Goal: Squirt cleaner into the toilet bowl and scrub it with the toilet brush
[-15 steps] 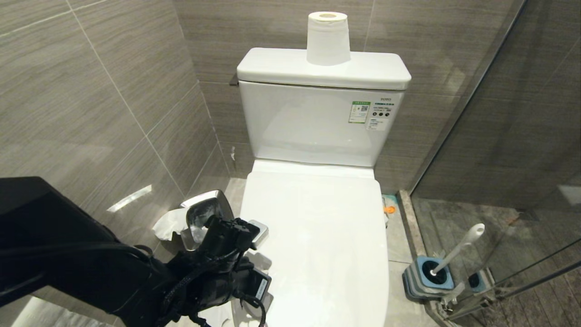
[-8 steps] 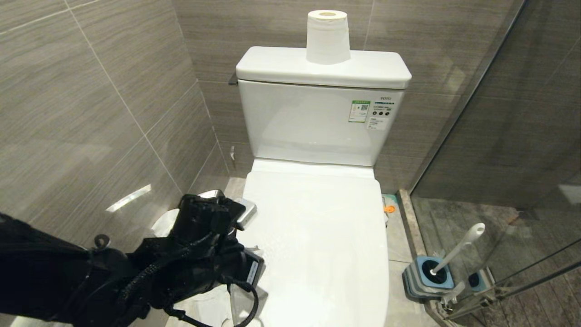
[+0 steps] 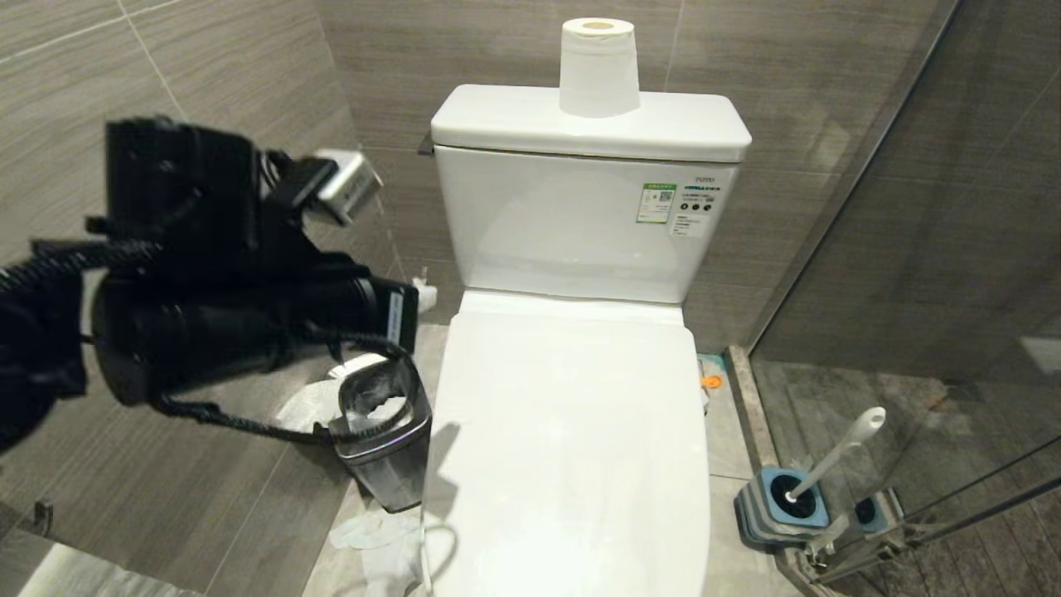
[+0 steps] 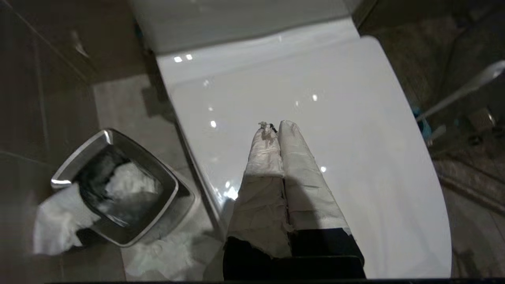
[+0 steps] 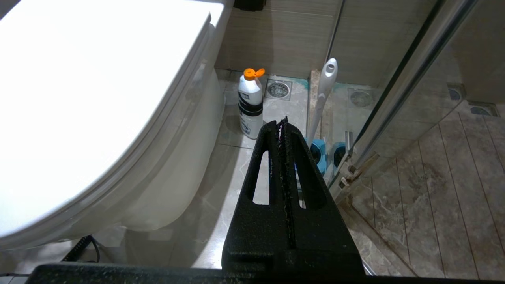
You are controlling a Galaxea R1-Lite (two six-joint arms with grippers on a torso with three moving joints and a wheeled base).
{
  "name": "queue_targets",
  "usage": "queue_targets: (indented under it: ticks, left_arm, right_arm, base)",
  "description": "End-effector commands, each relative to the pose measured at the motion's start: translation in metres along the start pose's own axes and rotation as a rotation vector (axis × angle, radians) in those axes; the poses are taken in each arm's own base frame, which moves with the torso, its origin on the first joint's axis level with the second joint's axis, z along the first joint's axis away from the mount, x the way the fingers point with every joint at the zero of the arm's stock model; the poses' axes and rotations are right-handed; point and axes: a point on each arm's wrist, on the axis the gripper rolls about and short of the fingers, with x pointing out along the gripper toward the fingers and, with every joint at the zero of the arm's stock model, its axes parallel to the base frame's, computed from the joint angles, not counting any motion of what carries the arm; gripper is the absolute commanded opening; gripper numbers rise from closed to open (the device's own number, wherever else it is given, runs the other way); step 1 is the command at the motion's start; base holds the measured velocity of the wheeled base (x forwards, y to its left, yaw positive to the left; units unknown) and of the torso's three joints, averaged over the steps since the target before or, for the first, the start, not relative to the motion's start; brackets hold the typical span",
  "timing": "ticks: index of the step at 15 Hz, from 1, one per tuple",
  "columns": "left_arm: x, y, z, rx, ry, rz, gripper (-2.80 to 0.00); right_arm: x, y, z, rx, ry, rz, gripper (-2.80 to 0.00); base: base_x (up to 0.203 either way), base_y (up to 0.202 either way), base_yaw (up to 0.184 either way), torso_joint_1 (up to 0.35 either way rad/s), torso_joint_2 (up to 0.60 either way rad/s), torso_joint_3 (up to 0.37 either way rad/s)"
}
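The toilet's white lid (image 3: 572,431) is down, so the toilet bowl is hidden under it. My left gripper (image 4: 275,126) has white-wrapped fingers pressed together, shut and empty, and it hovers above the lid's left side. Its arm (image 3: 240,282) is raised by the left wall. The cleaner (image 5: 251,104), a white bottle with an orange cap, stands on the floor to the right of the toilet. The toilet brush (image 3: 837,454) leans in its blue-grey holder (image 3: 779,502) by the glass. My black right gripper (image 5: 282,120) hangs shut and empty above the floor, short of the cleaner and the brush handle (image 5: 323,90).
A steel waste bin (image 3: 385,439) with crumpled paper stands against the toilet's left side, below my left arm. A paper roll (image 3: 598,70) sits on the tank. The tiled wall is close on the left, and a glass shower partition (image 3: 912,249) on the right.
My left arm has lifted from low at the lid's front left corner to high beside the left wall, uncovering the waste bin. Nothing else has moved.
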Motion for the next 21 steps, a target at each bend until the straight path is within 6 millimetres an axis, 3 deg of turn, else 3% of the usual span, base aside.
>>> queue_targets:
  ticks: [1,5,7,13,21]
  left_arm:
    - [-0.039,0.012,0.053,-0.005,-0.149,0.045,-2.8]
    - [-0.083,0.027,0.102,-0.011,-0.293,0.116,-2.8]
    - [-0.101,0.031,0.11,0.02,-0.311,0.158,-2.8]
    - [-0.15,0.034,0.106,0.04,-0.326,0.307,-2.8]
    - [-0.236,0.043,0.082,-0.058,-0.347,0.418,-2.8]
  right_arm:
    - [0.0,0.0,0.0,0.001,0.001,0.0,-2.8]
    - [0.0,0.0,0.0,0.001,0.0,0.0,-2.8]
    - [0.0,0.0,0.0,0.001,0.0,0.0,-2.8]
    - [0.0,0.0,0.0,0.001,0.002,0.0,-2.8]
    - [0.0,0.0,0.0,0.001,0.0,0.0,-2.8]
  base:
    - [0.0,0.0,0.0,0.0,0.0,0.0]
    - [0.0,0.0,0.0,0.0,0.0,0.0]
    - [0.0,0.0,0.0,0.0,0.0,0.0]
    - [0.0,0.0,0.0,0.0,0.0,0.0]
    - [0.0,0.0,0.0,0.0,0.0,0.0]
